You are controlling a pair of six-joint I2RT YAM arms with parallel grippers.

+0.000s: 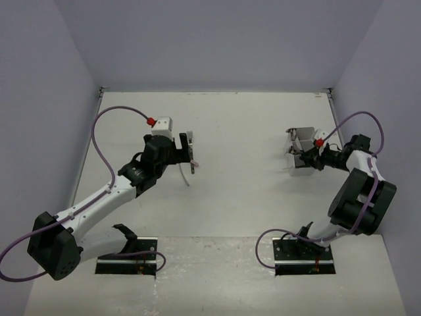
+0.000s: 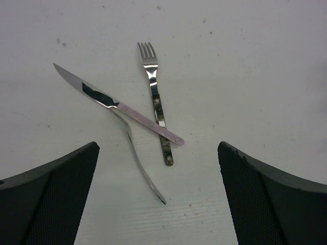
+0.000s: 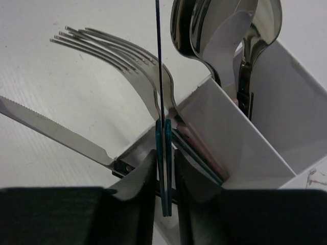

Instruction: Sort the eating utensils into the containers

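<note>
Teal-handled utensil (image 3: 164,140), seen edge-on, is clamped between the closed fingers of the right gripper (image 3: 165,178) at the white containers (image 3: 240,138), where forks (image 3: 117,56), spoons (image 3: 225,30) and a serrated knife (image 3: 46,127) are stood. The left gripper (image 2: 158,144) is spread wide, empty, above a pink-handled knife (image 2: 122,108) laid across a dark-handled fork (image 2: 156,97) and 1 plain metal piece (image 2: 138,158) on the table (image 2: 255,61).

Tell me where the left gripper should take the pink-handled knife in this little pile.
Grip the pink-handled knife by its pink handle, between the fork and the curved plain-metal utensil it lies across. It is the top piece, so that stretch likely sits propped off the table. Come straight down with the open left gripper, fingers astride the handle's width.
</note>
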